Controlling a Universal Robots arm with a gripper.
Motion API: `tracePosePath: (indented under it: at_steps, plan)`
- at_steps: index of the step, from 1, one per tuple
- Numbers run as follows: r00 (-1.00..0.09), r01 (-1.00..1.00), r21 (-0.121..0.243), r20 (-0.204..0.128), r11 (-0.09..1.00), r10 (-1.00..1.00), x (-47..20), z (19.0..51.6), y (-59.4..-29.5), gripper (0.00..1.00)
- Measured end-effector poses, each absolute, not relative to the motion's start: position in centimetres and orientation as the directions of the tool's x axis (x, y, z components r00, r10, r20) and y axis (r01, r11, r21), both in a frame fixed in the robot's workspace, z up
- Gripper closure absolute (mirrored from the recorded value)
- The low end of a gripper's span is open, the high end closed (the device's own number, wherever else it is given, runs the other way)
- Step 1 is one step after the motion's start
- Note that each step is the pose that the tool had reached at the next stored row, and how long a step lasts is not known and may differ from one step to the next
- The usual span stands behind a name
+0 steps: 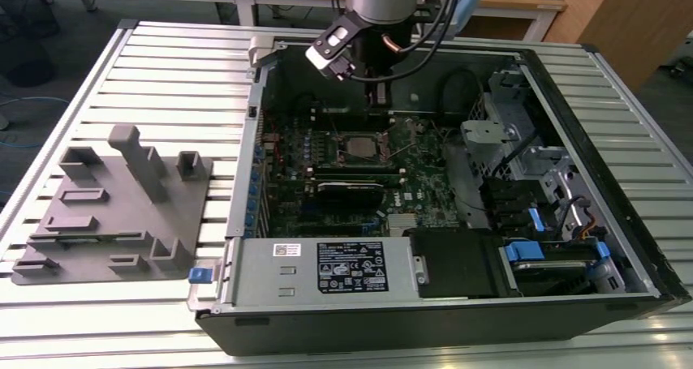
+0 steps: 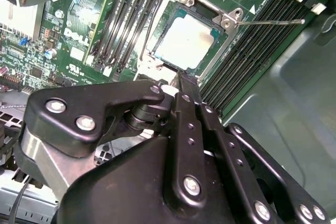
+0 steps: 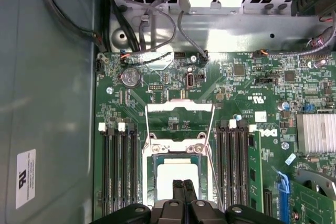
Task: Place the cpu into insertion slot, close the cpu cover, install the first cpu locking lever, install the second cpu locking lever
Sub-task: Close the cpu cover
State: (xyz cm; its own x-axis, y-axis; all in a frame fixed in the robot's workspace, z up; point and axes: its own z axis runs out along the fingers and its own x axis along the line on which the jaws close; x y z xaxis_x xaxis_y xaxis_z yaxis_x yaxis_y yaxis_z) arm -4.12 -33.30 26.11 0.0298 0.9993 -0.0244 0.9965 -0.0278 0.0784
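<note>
The cpu (image 3: 177,178) lies silver face up in the insertion slot (image 3: 150,182) on the green board; it also shows in the second wrist view (image 2: 186,40) and, small, in the exterior view (image 1: 362,145). The cpu cover (image 3: 178,107) stands tipped back from its hinge, leaving the chip uncovered. One thin locking lever (image 2: 273,23) sticks out sideways, and another (image 3: 145,124) runs along the socket's side. My gripper (image 3: 184,184) is shut with nothing between its fingers, its tips (image 2: 181,77) hovering just over the chip's near edge. In the exterior view the gripper (image 1: 376,97) hangs inside the open case.
Long black memory slots (image 3: 118,171) flank the socket on both sides. Cables (image 3: 157,30) and a metal drive cage (image 1: 509,134) crowd the case's far and right parts. A finned heatsink (image 3: 315,132) sits nearby. A grey fixture block (image 1: 114,207) rests at the exterior view's left.
</note>
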Motion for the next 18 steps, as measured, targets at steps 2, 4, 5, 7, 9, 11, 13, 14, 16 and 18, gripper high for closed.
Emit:
tracePosePath:
  at_steps: [2,4,5,7,9,11,13,14,16,18]
  plan:
    - [0.03,0.997,0.078,-0.024,-0.028,0.999,-3.9,26.1,-33.3,0.9]
    - [0.031,0.996,0.078,-0.024,-0.029,0.999,-3.6,26.1,-33.3,0.9]
    - [0.032,0.996,0.078,-0.024,-0.03,0.999,-3.5,26.1,-33.3,0.9]
    - [0.033,0.996,0.078,-0.024,-0.031,0.999,-3.2,26.1,-33.3,0.9]
    - [0.034,0.996,0.078,-0.024,-0.032,0.999,-3.0,26.1,-33.3,0.9]
    - [0.036,0.996,0.078,-0.024,-0.034,0.999,-2.7,26.1,-33.3,0.9]
    - [0.036,0.996,0.078,-0.024,-0.034,0.999,-2.6,26.1,-33.3,0.9]
    - [0.037,0.996,0.078,-0.024,-0.035,0.999,-2.5,26.1,-33.3,0.9]
    - [0.037,0.996,0.078,-0.024,-0.035,0.999,-2.3,26.1,-33.3,0.9]
    - [0.038,0.996,0.078,-0.024,-0.036,0.999,-2.2,26.1,-33.3,0.9]
